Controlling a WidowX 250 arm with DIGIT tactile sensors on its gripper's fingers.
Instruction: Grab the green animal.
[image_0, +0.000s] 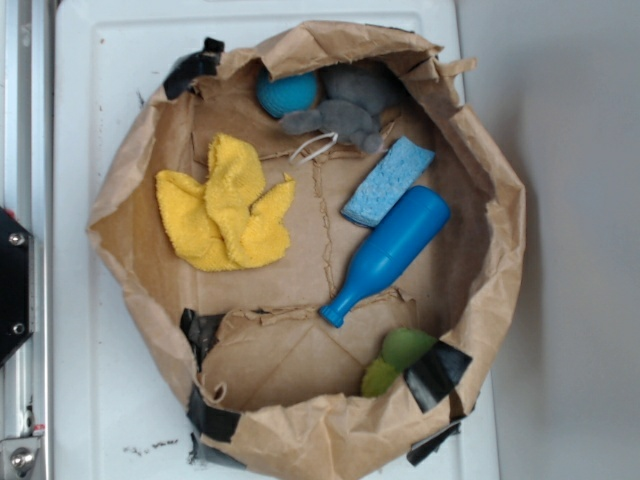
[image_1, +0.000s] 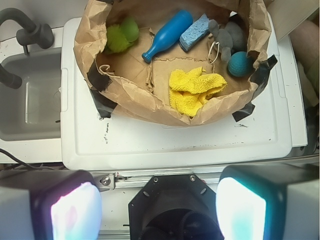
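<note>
While the end effector (image_1: 159, 210) hangs high over the near edge of the white bench (image_1: 200, 142), its two pads (image_1: 75, 212) fill the bottom corners of the wrist view, set wide apart with nothing between them. It is well clear of every object.

A crumpled brown paper bag (image_0: 330, 440), rolled down into a shallow basin and patched with black tape (image_0: 436, 373), sits on the bench and holds everything. The green animal (image_0: 398, 358) lies at the bag's edge, tucked against the paper wall and partly hidden by a strip of tape in the exterior view; in the wrist view it shows at the far left of the bag (image_1: 121, 36).

Just beside it is the narrow neck of a blue bottle (image_0: 388, 252), lying on its side. A light blue sponge (image_0: 388, 181) lies next to the bottle's wide end. Beyond that, a grey plush animal (image_0: 345, 112) rests against a teal ball (image_0: 287, 94). A yellow cloth (image_0: 225, 207) lies crumpled on the bag floor, well apart from the green animal.

In the wrist view a sink (image_1: 30, 100) with a dark faucet (image_1: 27, 35) sits left of the bench.
</note>
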